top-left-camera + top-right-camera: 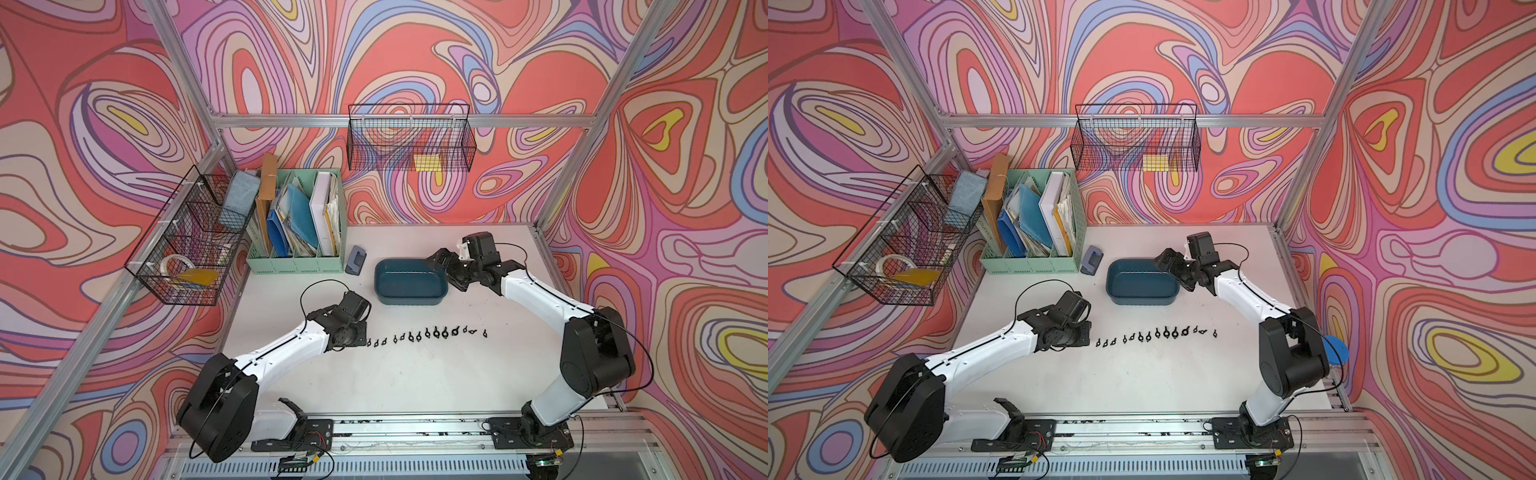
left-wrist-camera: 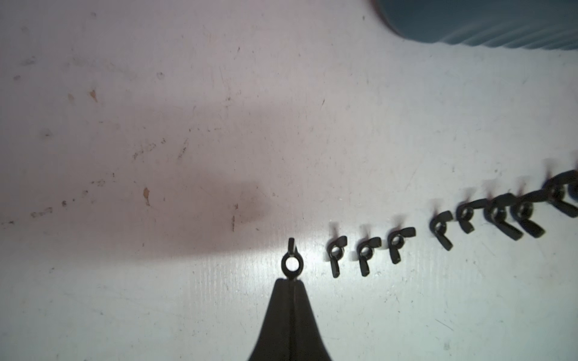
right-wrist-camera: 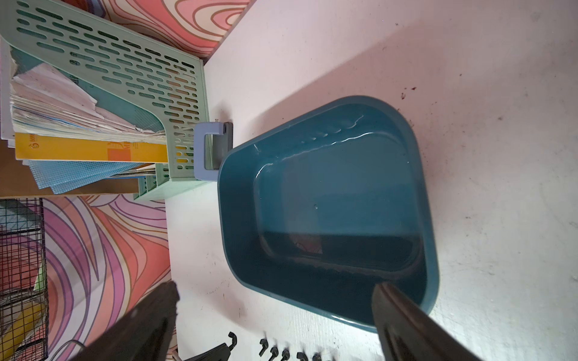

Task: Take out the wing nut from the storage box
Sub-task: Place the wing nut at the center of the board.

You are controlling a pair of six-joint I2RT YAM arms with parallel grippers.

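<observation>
Listing by position, left to right on the white tabletop (image 1: pixel 415 382).

Left gripper (image 2: pixel 294 283): held a little above the table at the left end of the row, jaws together and pinching one wing of a small black wing nut (image 2: pixel 291 247). That nut is near and left of the box, well apart from it.

Row of black wing nuts (image 1: pixel 428 333): a slightly curved line across the near middle of the table, in both top views.

Shallow dark teal-blue plastic storage box (image 1: pixel 411 300): rectangular with rounded corners, at the far centre, open side up.

Right gripper (image 1: pixel 451 272): hovers over the box's right end, jaws wide apart and holding nothing.

Mint-green slotted plastic file organiser (image 1: pixel 297 262): far left, stuffed with papers.

Blue-grey hole punch (image 1: pixel 354 259): between organiser and box.
</observation>
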